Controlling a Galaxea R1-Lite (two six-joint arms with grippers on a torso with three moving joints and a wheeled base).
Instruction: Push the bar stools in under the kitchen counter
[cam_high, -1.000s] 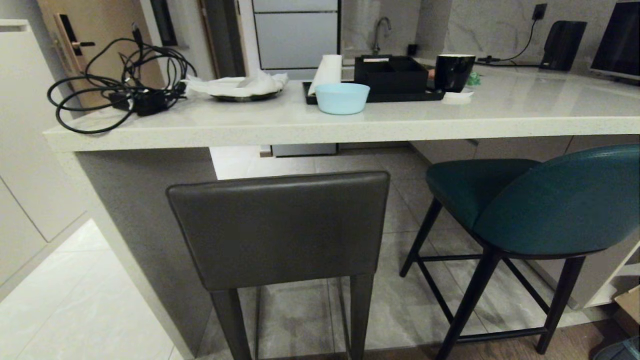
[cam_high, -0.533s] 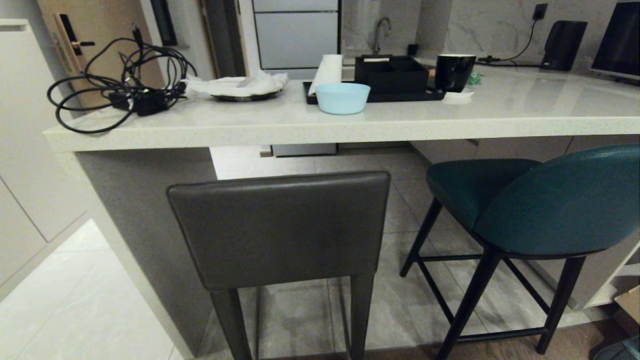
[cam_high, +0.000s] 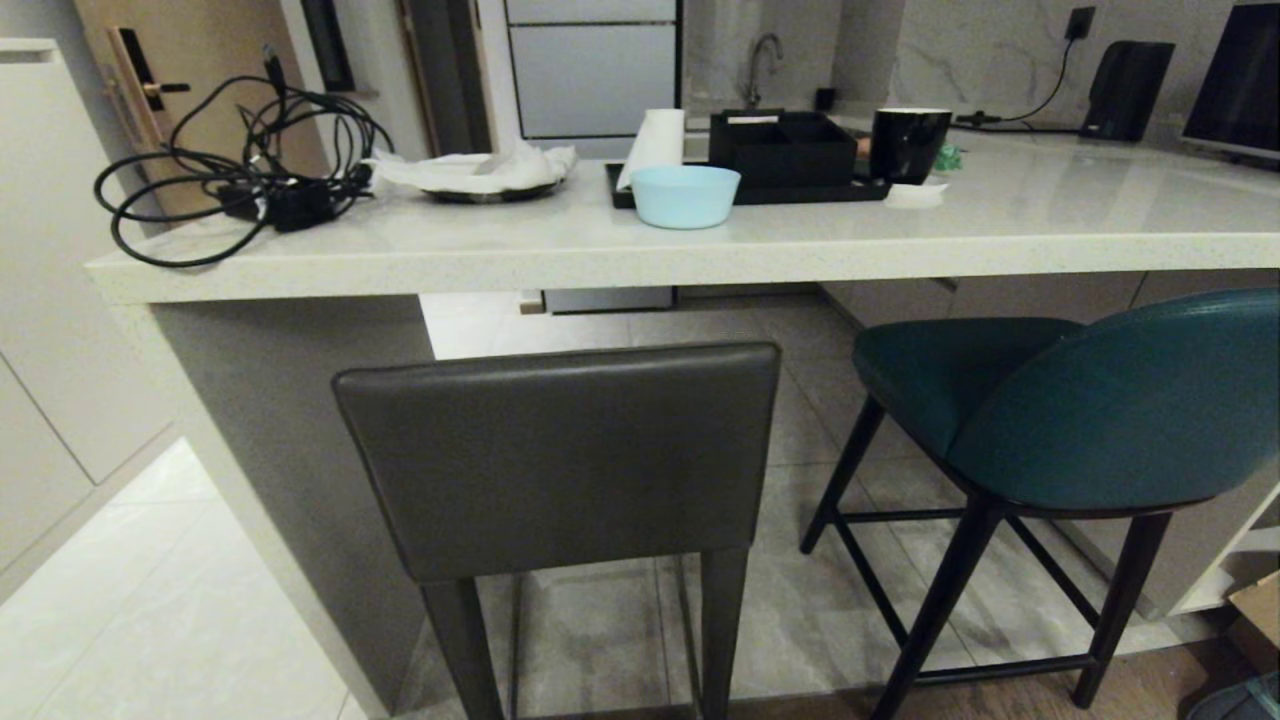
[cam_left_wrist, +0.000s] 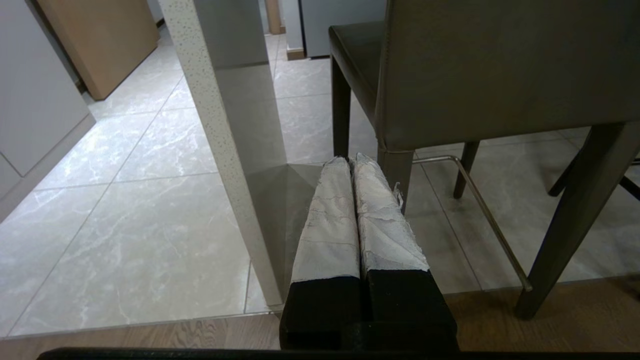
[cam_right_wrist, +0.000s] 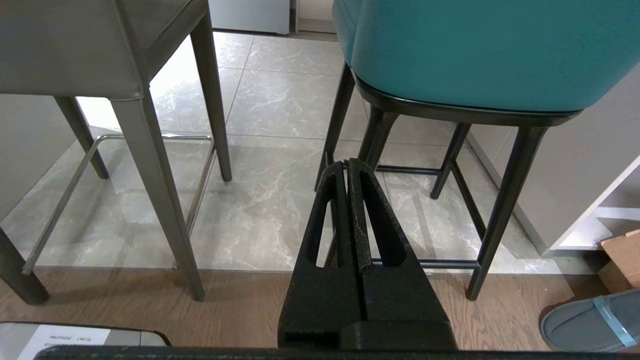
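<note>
Two bar stools stand before the pale speckled kitchen counter (cam_high: 620, 262). The dark grey square-backed stool (cam_high: 560, 455) is in the middle, its back toward me and below the counter's edge. The teal padded stool (cam_high: 1110, 400) stands to its right, turned at an angle, its seat partly beneath the slab. Neither arm shows in the head view. My left gripper (cam_left_wrist: 351, 161) is shut, empty, low, pointing at the grey stool's (cam_left_wrist: 500, 70) rear leg beside the counter's side panel (cam_left_wrist: 235, 125). My right gripper (cam_right_wrist: 347, 164) is shut, empty, low behind the teal stool (cam_right_wrist: 480, 50).
On the counter lie a tangle of black cables (cam_high: 240, 170), a plate with tissue (cam_high: 480, 175), a light blue bowl (cam_high: 685, 195), a black tray with organizer (cam_high: 780, 150) and a black mug (cam_high: 908, 143). A grey slipper (cam_right_wrist: 590, 322) and a cardboard box (cam_right_wrist: 622, 257) lie on the wooden floor right of the teal stool.
None in the head view: stools and counter stand as before.
</note>
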